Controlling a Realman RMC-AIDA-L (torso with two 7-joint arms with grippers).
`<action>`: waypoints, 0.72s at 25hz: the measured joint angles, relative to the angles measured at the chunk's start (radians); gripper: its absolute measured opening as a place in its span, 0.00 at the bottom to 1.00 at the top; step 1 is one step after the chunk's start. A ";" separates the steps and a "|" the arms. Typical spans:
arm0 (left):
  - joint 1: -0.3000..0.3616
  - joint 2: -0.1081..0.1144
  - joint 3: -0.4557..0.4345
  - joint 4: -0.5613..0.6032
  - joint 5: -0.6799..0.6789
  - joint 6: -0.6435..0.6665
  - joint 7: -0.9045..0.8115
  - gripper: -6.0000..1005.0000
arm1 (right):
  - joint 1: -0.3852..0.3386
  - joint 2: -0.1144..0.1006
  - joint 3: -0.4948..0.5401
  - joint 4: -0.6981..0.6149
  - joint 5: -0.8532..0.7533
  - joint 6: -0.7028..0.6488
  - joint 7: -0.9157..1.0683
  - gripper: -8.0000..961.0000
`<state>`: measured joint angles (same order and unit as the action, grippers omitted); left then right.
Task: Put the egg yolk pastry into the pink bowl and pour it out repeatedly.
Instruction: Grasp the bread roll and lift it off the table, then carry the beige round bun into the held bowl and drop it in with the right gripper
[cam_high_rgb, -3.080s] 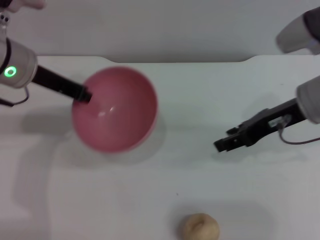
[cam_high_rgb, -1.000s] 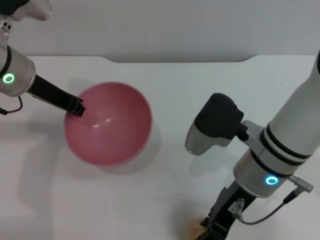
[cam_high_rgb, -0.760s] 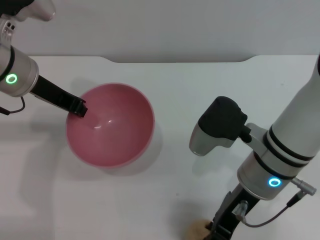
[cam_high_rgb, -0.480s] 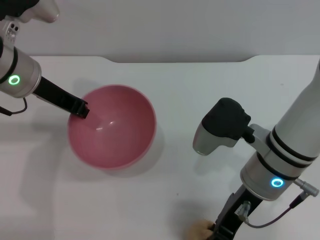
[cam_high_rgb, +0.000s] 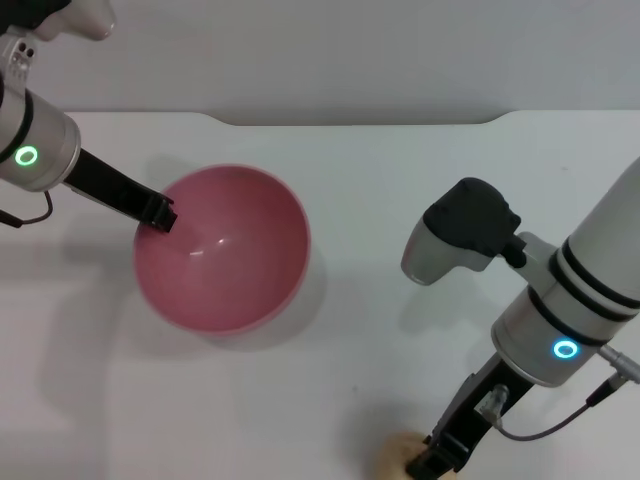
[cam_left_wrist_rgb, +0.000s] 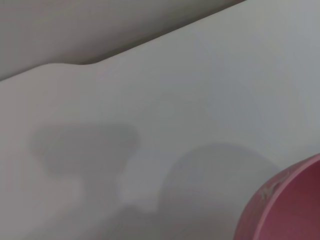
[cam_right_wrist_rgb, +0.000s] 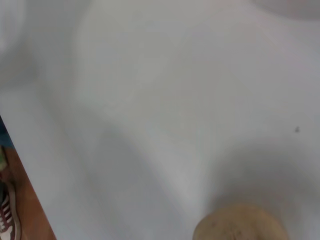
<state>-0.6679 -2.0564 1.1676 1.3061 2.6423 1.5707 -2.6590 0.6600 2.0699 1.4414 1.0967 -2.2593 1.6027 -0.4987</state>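
At the one white table (cam_high_rgb: 400, 180) we count one deep glossy pink plastic bowl (cam_high_rgb: 225, 250), one small round pale beige pastry ball (cam_high_rgb: 396, 458), and two black robot grippers, left gripper (cam_high_rgb: 158, 213) and right gripper (cam_high_rgb: 432, 462).

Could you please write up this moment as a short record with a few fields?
surface: white table
pink bowl: held upright above the table by the left gripper, nothing in it
egg yolk pastry: on the table at the near edge, outside the bowl
left gripper: at the bowl's rim on the robot's left side
right gripper: down at the pastry, partly cut off by the picture's edge
task state: pastry not yet in the bowl
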 joint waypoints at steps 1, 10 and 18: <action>0.000 0.000 0.002 0.000 0.001 0.000 0.000 0.01 | 0.000 0.000 0.004 0.000 0.000 0.002 -0.001 0.22; 0.000 0.001 0.008 -0.003 0.003 0.008 0.000 0.01 | -0.006 -0.002 0.084 0.000 -0.001 0.041 -0.026 0.18; -0.015 -0.003 0.089 -0.024 -0.002 0.006 -0.011 0.01 | -0.015 -0.009 0.319 0.030 -0.002 0.123 -0.107 0.10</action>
<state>-0.6826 -2.0596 1.2564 1.2824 2.6401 1.5767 -2.6703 0.6452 2.0605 1.7609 1.1264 -2.2613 1.7259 -0.6058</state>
